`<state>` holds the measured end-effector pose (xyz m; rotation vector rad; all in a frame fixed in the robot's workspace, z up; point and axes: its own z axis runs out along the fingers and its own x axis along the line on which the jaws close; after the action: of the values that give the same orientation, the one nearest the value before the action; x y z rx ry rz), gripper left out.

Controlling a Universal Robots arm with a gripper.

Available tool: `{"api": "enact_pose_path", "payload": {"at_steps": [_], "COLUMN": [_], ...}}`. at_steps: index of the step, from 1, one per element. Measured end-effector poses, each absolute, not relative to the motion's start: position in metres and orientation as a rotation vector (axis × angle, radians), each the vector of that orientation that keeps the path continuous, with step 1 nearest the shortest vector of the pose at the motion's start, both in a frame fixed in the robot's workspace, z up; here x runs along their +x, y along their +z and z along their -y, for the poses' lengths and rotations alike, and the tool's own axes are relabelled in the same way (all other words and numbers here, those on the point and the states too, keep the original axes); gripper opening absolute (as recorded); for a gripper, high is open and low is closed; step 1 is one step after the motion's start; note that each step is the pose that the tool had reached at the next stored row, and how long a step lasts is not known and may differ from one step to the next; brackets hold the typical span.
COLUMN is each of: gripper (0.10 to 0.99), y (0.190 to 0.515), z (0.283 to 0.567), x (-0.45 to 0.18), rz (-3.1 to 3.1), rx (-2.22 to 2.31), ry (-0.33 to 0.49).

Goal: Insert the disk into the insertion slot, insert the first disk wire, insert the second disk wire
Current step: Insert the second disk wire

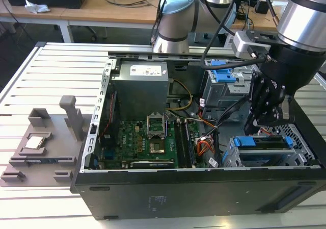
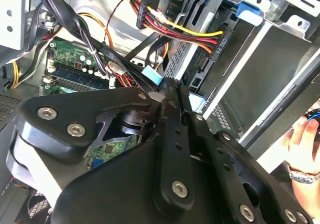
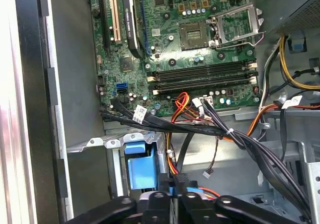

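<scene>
One step appears done: the disk, in its blue carrier, sits inside the slot at the case's near corner on the exterior view's right. Gripper hangs just above the cage's rear edge, fingers pressed together on a small dark connector, judged to be that of the red wire. Whether this connector is seated cannot be told. Second wire: not identified. A person's hand rests beside the case.

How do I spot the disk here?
Find the open black computer case. At the exterior view's right, below the gripper, sits a perforated silver cage. The disk stands on edge inside, its long edge bright blue; the bay behind carries just a blue latch.
</scene>
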<state>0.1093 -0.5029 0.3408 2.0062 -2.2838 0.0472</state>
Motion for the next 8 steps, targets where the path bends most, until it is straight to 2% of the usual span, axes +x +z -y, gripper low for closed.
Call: {"api": "enact_pose_path", "payload": {"at_steps": [8], "gripper": [0.149], "y": [0.3434], "z": [0.5029], "x": [0.1098], "rz": [2.283], "rx": [2.007], "ry": [0.048]}}
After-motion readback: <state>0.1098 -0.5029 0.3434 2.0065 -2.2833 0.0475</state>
